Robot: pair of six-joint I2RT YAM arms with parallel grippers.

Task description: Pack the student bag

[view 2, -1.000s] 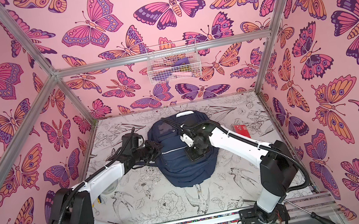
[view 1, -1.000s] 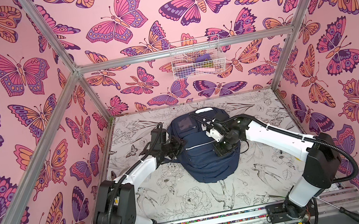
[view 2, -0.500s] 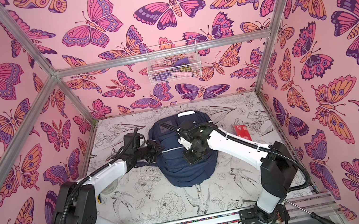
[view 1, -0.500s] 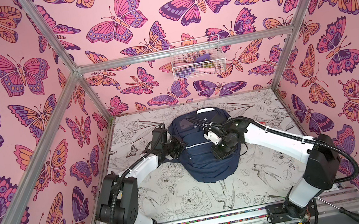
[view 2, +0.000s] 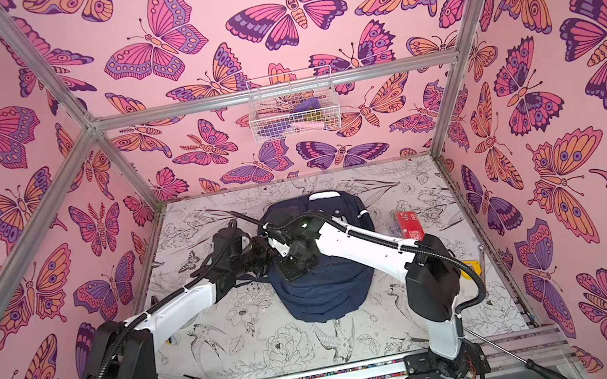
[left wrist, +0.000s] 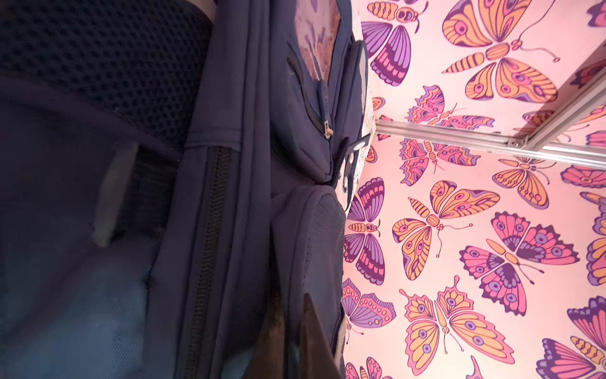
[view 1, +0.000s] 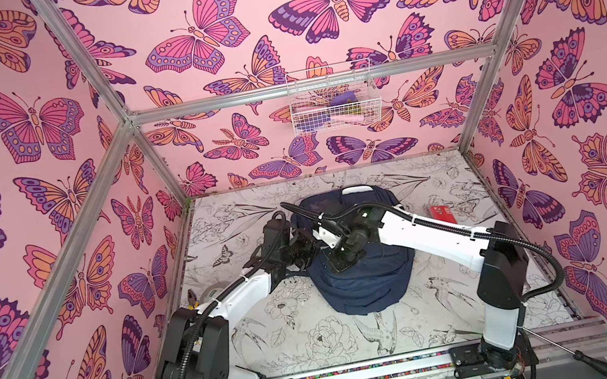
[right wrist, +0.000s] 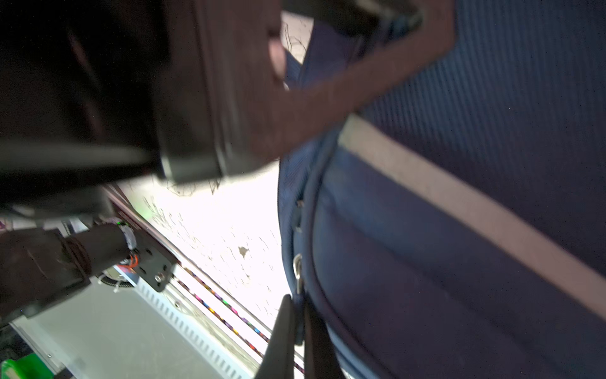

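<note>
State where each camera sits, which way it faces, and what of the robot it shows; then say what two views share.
Top views: high at the front, looking down toward the back wall; left arm, right arm and student bag show.
Left wrist: beside the bag, facing along its side toward the butterfly wall; only left gripper tips show.
Right wrist: over the bag's front, facing the base rail; right gripper tips and a blurred dark part, probably the left arm, show.
Shared: every view shows the bag.
</note>
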